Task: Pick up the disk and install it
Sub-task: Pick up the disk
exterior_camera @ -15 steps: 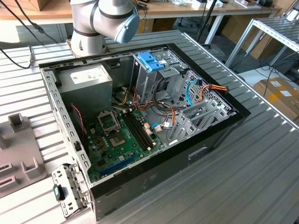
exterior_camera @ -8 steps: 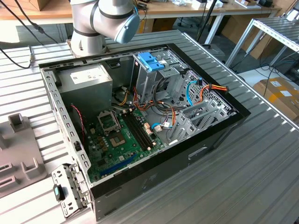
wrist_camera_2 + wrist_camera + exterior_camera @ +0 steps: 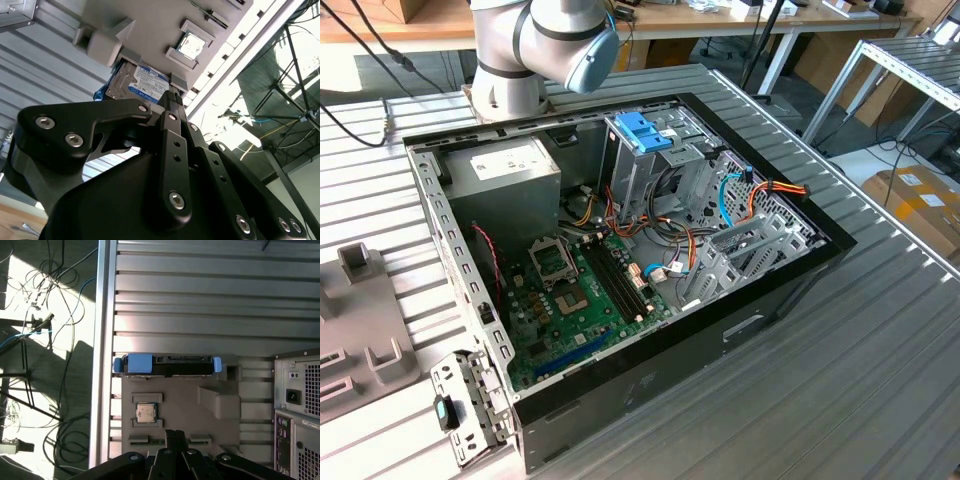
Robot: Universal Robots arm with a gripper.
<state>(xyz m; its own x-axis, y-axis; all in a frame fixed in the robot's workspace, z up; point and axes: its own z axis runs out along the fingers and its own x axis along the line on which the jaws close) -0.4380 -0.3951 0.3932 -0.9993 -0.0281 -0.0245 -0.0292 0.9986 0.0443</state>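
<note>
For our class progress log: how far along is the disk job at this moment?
Done: nothing yet. The disk sits on edge in the grey holder, outside the case. In hand: nothing. The gripper is shut and empty, and hangs over the holder, apart from the disk. Left: both the pick-up and the install.

Open table (image 3: pixel 200 305) beyond disk (image 3: pixel 167 365), computer case (image 3: pixel 300 405) nearby

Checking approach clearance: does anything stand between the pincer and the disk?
Nothing visible blocks it. In the first wrist view the pincer hangs over the grey fixture; the disk sits at its edge, uncovered.
</note>
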